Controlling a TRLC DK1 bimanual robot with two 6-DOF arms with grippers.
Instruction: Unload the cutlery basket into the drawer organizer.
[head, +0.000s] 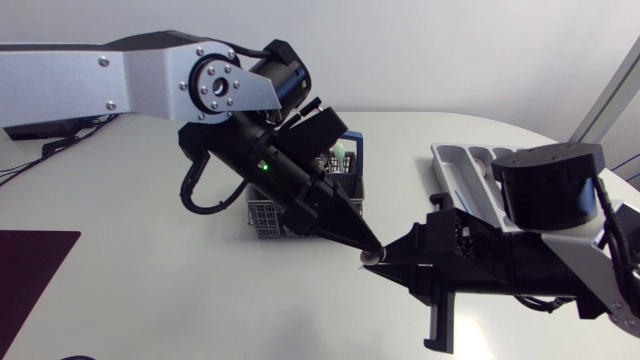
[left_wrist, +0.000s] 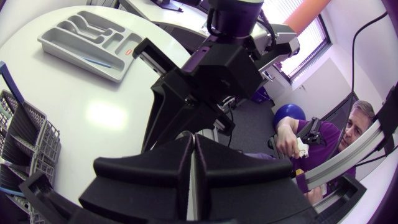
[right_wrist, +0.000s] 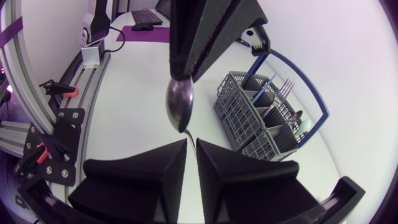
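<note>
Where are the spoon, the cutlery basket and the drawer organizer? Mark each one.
spoon (right_wrist: 179, 106), right wrist view, on its bowl.
cutlery basket (right_wrist: 245, 118), right wrist view, on its mesh side wall.
drawer organizer (left_wrist: 68, 53), left wrist view, on its outer side wall.

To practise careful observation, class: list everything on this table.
Table: one, white.
Cutlery basket: one, grey, blue handle, under left arm.
Fork: at least one, silver, in basket.
Drawer organizer: one, grey, beside right arm.
Spoon: one, silver, in left tool.
Mat: one, dark purple, table's left edge.
Left tool: one, black, shut on spoon.
Right tool: one, black, facing spoon's bowl.
</note>
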